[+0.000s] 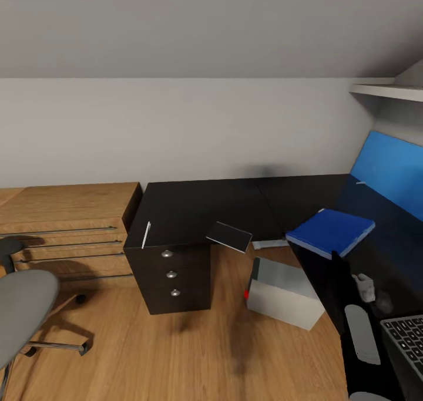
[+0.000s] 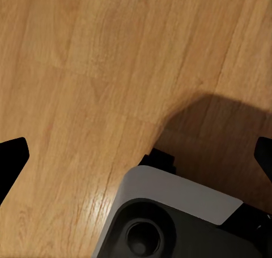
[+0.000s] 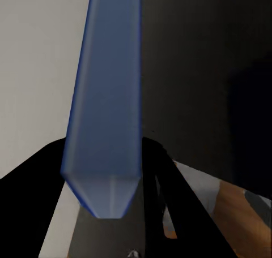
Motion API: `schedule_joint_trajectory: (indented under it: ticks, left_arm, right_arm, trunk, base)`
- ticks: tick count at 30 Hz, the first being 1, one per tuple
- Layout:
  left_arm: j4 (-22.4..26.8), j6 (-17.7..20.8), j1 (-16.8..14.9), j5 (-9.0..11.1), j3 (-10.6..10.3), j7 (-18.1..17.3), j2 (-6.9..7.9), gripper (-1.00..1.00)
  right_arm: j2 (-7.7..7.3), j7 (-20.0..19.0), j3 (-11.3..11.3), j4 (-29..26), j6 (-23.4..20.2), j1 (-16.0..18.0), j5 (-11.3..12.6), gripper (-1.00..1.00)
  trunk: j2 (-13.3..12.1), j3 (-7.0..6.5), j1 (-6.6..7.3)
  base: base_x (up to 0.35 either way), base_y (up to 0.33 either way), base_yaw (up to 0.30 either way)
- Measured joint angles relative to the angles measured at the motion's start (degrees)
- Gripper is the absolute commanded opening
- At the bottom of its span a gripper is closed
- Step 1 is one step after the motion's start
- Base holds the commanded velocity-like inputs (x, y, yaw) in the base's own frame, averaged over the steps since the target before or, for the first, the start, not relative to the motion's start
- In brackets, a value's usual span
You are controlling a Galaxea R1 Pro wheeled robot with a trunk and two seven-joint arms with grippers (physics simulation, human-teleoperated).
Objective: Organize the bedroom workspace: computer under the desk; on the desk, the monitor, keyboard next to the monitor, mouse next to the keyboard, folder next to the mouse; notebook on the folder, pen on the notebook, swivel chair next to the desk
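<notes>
— Where was the folder [image 1: 330, 231]?

— My head camera showed it over the black top of the desk [image 1: 194, 207], near the blue back panel [image 1: 390, 169]. I could not tell whether it lay flat or hung just above.

— And your claws?

— My right claw [image 3: 103, 150] was closed on the folder [image 3: 107, 88]; its own camera saw the blue slab edge-on, running out from between the dark fingers [image 3: 164, 179]. My left claw [image 2: 136, 150] stood wide open with nothing in it, hanging over the wooden floor [image 2: 85, 71].

— What else did the head camera give you?

— The pen [image 1: 145, 235] at the desk's far end, and a dark notebook [image 1: 229, 236] overhanging the edge. The computer [image 1: 282, 292] sat on the floor in the desk's crook. The keyboard [image 1: 408, 336] was on the top, close to me. The swivel chair [image 1: 23, 307] stood well apart, by the wooden shelving [image 1: 64, 225].
</notes>
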State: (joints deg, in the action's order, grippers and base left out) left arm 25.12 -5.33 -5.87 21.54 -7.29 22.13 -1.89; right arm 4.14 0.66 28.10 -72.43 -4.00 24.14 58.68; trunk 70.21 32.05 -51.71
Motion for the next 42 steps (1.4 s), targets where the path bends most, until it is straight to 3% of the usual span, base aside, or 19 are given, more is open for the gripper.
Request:
schedule_joint_trajectory:
  ticks: [3,6,12,20,42]
  left_arm:
    - [0.02,0.01,0.01,0.0,0.01,0.0,0.0,1.0]
    - [0.02,0.01,0.01,0.0,0.03,0.0,0.0,1.0]
    - [0.02,0.01,0.01,0.0,0.06,0.0,0.0,1.0]
    - [0.02,0.01,0.01,0.0,0.06,0.0,0.0,1.0]
    - [0.02,-2.01,0.01,0.0,0.12,0.01,-0.05,1.0]
  right_arm:
    - [-0.66,0.14,-0.29,8.51,4.74,5.64,-3.53,-1.0]
    - [-1.05,0.17,-0.55,18.08,14.32,9.81,-6.27,-1.0]
    - [-0.97,0.15,-0.71,24.83,23.92,11.71,-8.93,-1.0]
    - [-0.85,-0.15,-0.65,27.65,25.34,11.96,-9.04,-1.0]
    - [-0.61,-0.19,-0.28,27.66,25.2,11.98,-8.52,-1.0]
  trunk:
    - [0.01,0.01,0.0]
    - [0.01,0.01,0.0]
    - [0.01,0.01,0.01]
    - [0.01,0.01,0.01]
    - [0.01,0.01,0.01]
  base:
    - [0.0,0.0,0.0]
    - [0.0,0.0,0.0]
    - [0.0,0.0,0.0]
    - [0.0,0.0,0.0]
    - [0.0,0.0,-0.067]
